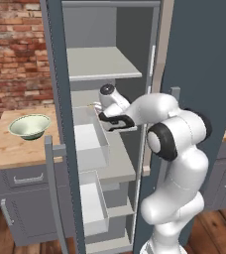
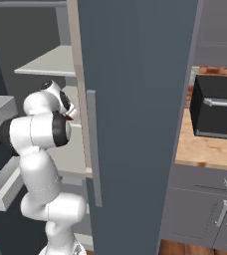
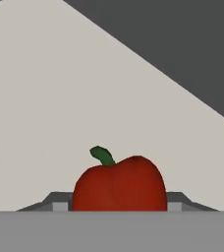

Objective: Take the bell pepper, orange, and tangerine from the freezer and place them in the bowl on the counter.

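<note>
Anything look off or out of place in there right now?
Nothing stands out. The bell pepper sits upright between the fingers, the freezer shelves look tidy, and the bowl stands level on the counter.

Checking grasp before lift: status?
Gripper shut on bell pepper, inside the freezer. Bowl waiting on counter. Nothing visibly blocking.

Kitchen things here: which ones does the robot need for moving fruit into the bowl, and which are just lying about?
Part of the job:
- bell pepper, between the gripper fingers
- freezer, door open
- bowl, empty, on the counter

Just there:
- black appliance on the far counter
- brick wall
- translucent door bins
</note>
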{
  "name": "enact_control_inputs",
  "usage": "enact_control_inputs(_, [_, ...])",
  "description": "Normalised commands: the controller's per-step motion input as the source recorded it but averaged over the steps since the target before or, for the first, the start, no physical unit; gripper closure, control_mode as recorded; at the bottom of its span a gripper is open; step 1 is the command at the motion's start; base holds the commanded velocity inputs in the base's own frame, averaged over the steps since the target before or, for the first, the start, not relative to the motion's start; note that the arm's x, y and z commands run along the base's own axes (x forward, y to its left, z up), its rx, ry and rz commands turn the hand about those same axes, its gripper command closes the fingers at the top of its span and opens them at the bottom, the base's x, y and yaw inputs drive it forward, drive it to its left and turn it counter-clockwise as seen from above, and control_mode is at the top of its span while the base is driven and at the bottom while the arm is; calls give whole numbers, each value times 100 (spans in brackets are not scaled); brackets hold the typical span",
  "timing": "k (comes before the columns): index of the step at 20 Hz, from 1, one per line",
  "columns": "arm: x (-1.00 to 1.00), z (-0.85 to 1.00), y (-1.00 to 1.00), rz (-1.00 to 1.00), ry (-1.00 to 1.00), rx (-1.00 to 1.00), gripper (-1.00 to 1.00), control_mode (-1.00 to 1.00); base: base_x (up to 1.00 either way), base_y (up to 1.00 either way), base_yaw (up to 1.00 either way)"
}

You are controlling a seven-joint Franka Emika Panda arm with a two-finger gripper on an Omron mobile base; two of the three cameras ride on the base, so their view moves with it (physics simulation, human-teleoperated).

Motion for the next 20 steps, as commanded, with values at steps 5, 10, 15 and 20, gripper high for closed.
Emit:
enact_control_inputs(5, [-92, 27, -11, 0, 0, 5, 100, -100, 0, 0, 0])
enact_control_inputs(10, [-65, 65, -6, 0, 0, 13, 100, -100, 0, 0, 0])
enact_control_inputs(15, [-69, 64, -8, 0, 0, 8, 100, -100, 0, 0, 0])
enact_control_inputs(20, [-94, 46, -6, 3, 0, 0, 100, -100, 0, 0, 0])
